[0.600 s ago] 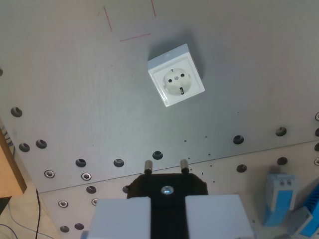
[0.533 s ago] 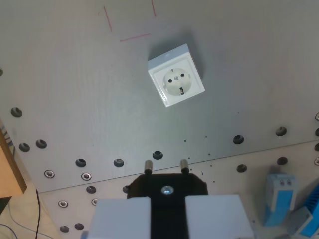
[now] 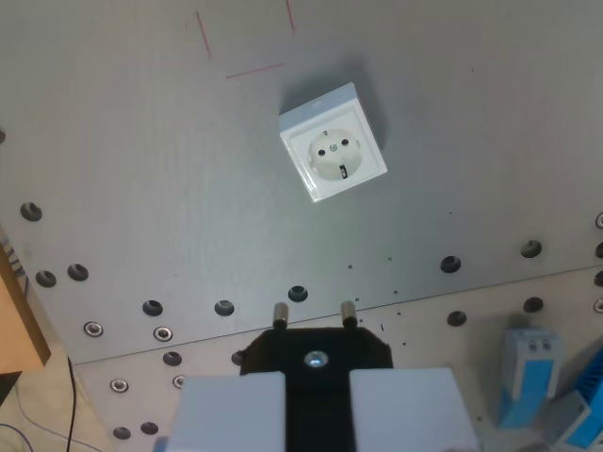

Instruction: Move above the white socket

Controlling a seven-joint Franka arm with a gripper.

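The white socket [image 3: 333, 143] is a square box with a round two-hole face, turned a little askew on the grey plate [image 3: 170, 169], in the upper middle of the wrist view. At the bottom middle my gripper [image 3: 317, 381] is shut on a black plug [image 3: 316, 356], held between the two white fingers [image 3: 231, 410]. The plug's two metal pins [image 3: 280, 314] point toward the socket. The socket lies well beyond the pins and slightly toward the wrist view's right, apart from them.
Rows of holes [image 3: 224, 307] run across the plate's near edge and the pale board below it. Thin red lines [image 3: 254, 69] mark the plate at the top. A wooden block [image 3: 19, 311] sits at the left edge, blue parts [image 3: 528, 372] at the bottom right.
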